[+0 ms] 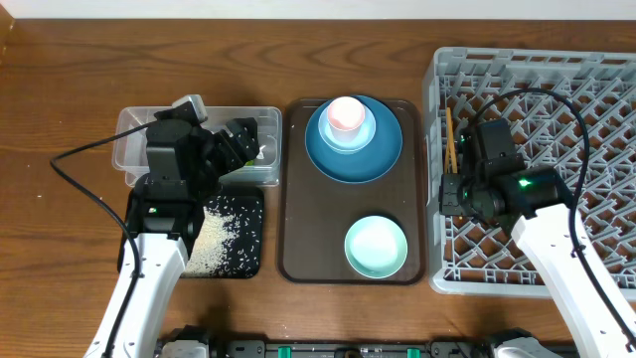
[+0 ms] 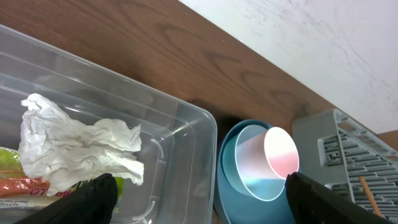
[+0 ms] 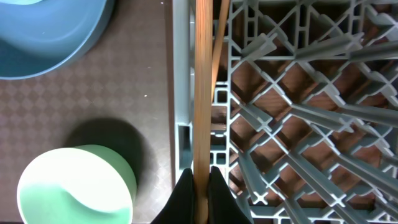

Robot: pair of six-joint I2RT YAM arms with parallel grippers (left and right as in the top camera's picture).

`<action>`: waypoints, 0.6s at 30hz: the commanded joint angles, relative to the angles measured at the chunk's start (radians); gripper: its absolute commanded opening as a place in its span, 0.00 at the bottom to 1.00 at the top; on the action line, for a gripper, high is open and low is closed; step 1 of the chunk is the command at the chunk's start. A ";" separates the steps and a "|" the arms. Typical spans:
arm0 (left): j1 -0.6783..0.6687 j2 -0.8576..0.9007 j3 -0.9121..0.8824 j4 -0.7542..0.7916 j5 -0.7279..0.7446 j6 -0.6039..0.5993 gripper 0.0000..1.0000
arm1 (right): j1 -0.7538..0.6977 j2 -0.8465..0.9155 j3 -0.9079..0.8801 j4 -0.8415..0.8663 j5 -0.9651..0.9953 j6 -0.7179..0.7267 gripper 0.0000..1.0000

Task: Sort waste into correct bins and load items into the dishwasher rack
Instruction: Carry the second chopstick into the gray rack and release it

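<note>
One chopstick is sitting pinched in my right gripper (image 3: 200, 193), lying along the left wall of the rack (image 3: 298, 112), just beside the brown tray (image 3: 93, 106). The other stick is already lying in the rack, not held. If I release here, the held stick could be slipping through the open lattice or tipping out toward the mint bowl (image 3: 74, 186). My left gripper (image 2: 202, 196) is hanging spread wide and empty over the clear tub (image 2: 186, 124), above the tissue (image 2: 74, 149).

Wrapper (image 2: 15, 186), apparently yellow-green, mostly hidden under tissue (image 2: 71, 146); rack (image 1: 537, 58) cut by right edge
</note>
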 commanded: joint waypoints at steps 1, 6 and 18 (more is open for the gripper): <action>0.000 -0.007 -0.001 0.000 -0.007 0.014 0.89 | -0.006 0.000 0.010 -0.002 0.026 -0.012 0.01; 0.000 -0.007 -0.001 0.000 -0.007 0.014 0.89 | -0.006 0.023 0.009 0.000 0.046 -0.012 0.01; 0.000 -0.007 -0.001 0.000 -0.007 0.014 0.89 | -0.006 0.088 0.008 0.006 0.055 -0.011 0.06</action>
